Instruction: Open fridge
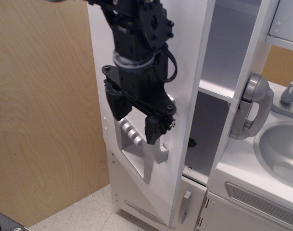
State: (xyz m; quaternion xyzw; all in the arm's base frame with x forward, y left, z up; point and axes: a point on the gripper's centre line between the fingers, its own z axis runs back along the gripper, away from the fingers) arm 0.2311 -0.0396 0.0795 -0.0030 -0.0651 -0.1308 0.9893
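Note:
The white fridge's large door [190, 72] stands swung well out to the left, showing the inside with a white shelf [218, 89]. The grey dispenser panel [136, 154] is seen at a slant. Only the lower end of the door's long grey handle [159, 153] shows below my arm. My black gripper [135, 129] hangs in front of the door, fingers spread. One finger [117, 107] is over the panel's top. The other finger [153, 132] is right over the handle. Whether it touches the handle I cannot tell.
A smaller white door with a short grey handle [184, 204] sits below. The sink cabinet with a grey basin [281, 149], a tap [289, 92] and a grey handset [254, 108] is at the right. A wooden wall [40, 120] is at the left. A small dark item [191, 142] lies inside the fridge.

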